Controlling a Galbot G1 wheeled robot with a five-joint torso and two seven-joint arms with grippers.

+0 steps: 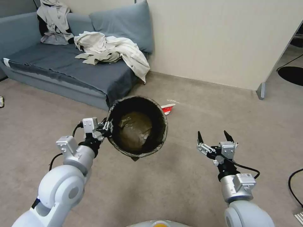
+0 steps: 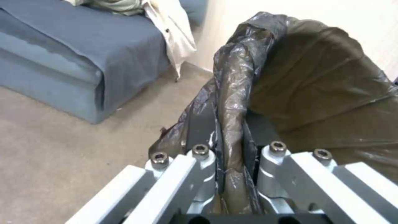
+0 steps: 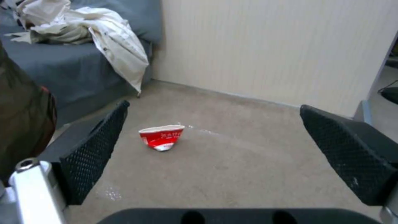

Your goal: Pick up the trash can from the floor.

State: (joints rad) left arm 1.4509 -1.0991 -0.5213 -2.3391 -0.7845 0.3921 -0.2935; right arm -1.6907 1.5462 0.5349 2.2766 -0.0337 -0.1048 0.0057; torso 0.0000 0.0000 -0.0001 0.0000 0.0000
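Trash can: held off the floor, rim pinched at its 9 o'clock by left gripper, jaws closed on the bag-lined edge. Right gripper: idle at 3 o'clock, jaws wide, empty. Pick-up appears done.

Left pincer pinching trash can rim

Even soft indoor light; faint shadows; wrist views slightly blurred
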